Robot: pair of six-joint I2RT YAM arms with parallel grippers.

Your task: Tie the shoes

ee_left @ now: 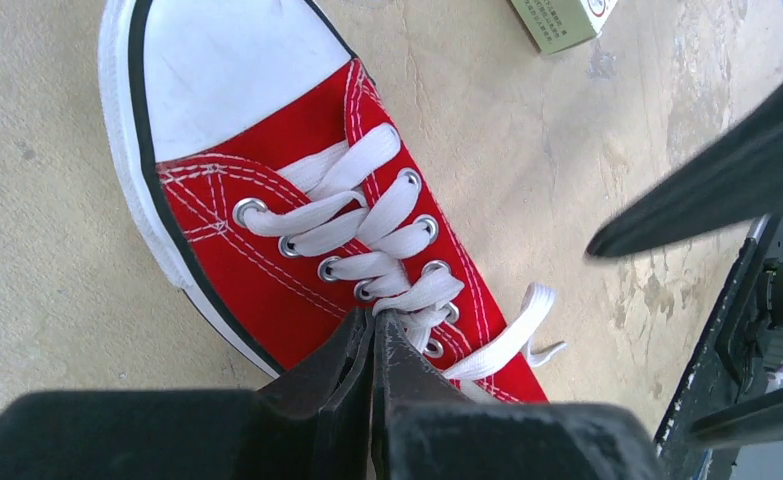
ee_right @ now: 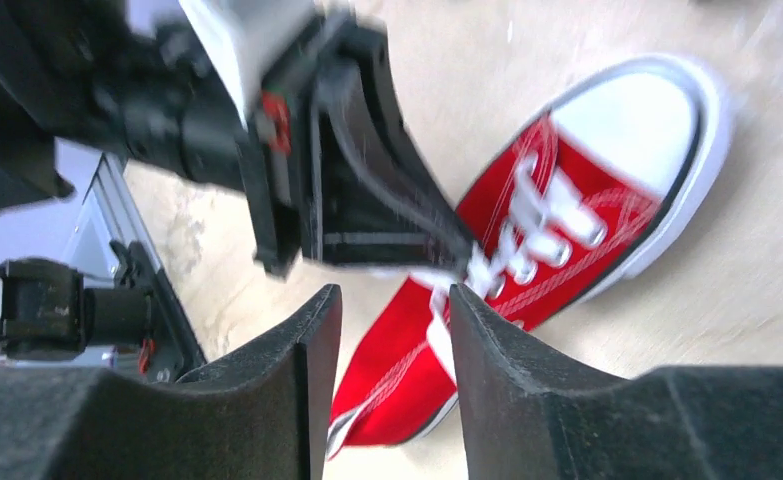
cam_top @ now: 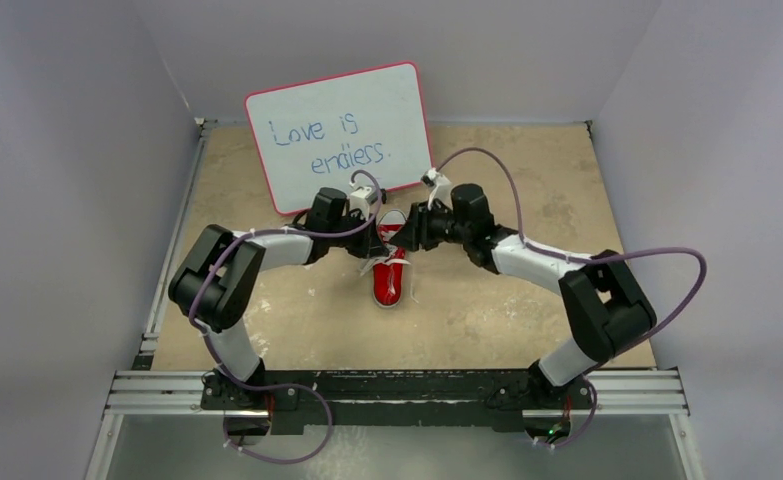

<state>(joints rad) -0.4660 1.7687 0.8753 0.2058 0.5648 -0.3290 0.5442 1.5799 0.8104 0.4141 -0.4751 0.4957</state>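
The shoe (cam_top: 388,283) is a red canvas sneaker with a white toe cap, lying mid-table between both arms. In the left wrist view the shoe (ee_left: 267,270) fills the frame, its white laces (ee_left: 387,215) crossing the eyelets. My left gripper (ee_left: 374,316) is shut, its tips pinching a lace at the lowest crossing. A loose lace end (ee_left: 515,335) trails off to the right. My right gripper (ee_right: 395,292) hangs open above the toe side of the shoe (ee_right: 437,370), with nothing between its fingers. The left gripper (cam_top: 378,241) and the right gripper (cam_top: 412,236) face each other over the shoe.
A whiteboard (cam_top: 342,135) with blue writing leans behind the shoe. A small pale green box (ee_left: 562,20) lies to the right of the shoe. One right finger (ee_left: 707,190) crosses the left wrist view at the right. Grey walls enclose the table, and a metal rail (cam_top: 397,390) runs along its near edge.
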